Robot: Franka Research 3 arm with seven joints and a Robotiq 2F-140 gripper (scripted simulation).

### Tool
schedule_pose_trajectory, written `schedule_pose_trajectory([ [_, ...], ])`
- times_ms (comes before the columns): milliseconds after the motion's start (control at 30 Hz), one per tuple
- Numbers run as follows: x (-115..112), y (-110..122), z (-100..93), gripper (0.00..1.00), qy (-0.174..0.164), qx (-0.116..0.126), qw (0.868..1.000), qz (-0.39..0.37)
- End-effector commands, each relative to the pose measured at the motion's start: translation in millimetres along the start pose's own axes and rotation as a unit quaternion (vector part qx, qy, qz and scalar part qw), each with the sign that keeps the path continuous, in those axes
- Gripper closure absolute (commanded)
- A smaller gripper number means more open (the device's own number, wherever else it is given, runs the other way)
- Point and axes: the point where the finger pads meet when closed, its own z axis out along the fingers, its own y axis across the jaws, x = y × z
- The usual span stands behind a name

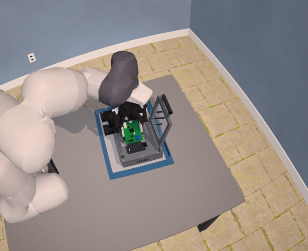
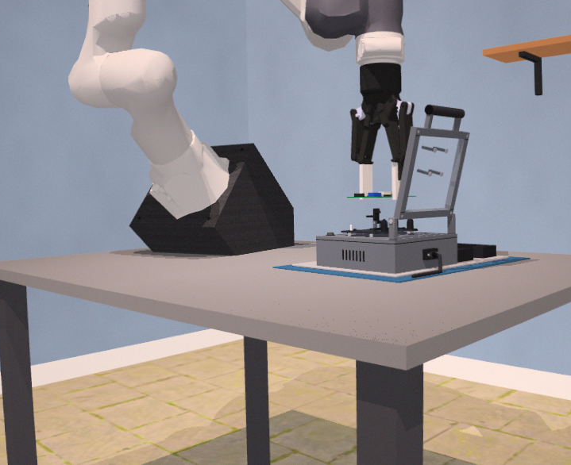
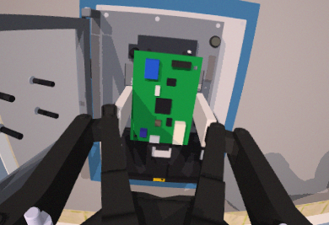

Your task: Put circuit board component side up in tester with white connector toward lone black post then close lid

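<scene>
From above, the end effector (image 1: 131,128) pinches the green board (image 1: 132,134) over the tester (image 1: 138,150), toward the bench's (image 1: 181,206) far edge. From the side, the board (image 2: 383,195) hangs level — clear above the tester (image 2: 383,255), beside its raised lid (image 2: 433,172). At the wrist, white pads (image 3: 123,105) grip the board's (image 3: 165,94) long edges — components up.
</scene>
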Motion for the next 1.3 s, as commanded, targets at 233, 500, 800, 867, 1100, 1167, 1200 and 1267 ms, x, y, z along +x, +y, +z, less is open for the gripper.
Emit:
schedule_pose_trajectory([
  [233, 8.2, 0.8, -1.5, 0.54, -0.002, 0.003, 1.0, -0.004],
  [500, 9.3, 1.0, -1.6, 0.54, -0.002, 0.003, 1.0, -0.004],
  [800, 9.3, 1.0, -1.6, 0.54, -0.002, 0.003, 1.0, -0.004],
  [867, 9.3, 1.0, -1.6, 0.54, -0.002, 0.003, 1.0, -0.004],
  [1100, 9.3, 1.0, -1.6, 0.54, -0.002, 0.003, 1.0, -0.004],
  [1167, 9.3, 1.0, -1.6, 0.54, -0.002, 0.003, 1.0, -0.004],
  [1200, 9.3, 1.0, -1.6, 0.54, -0.002, 0.003, 1.0, -0.004],
  [1267, 9.3, 1.0, -1.6, 0.54, -0.002, 0.003, 1.0, -0.004],
])
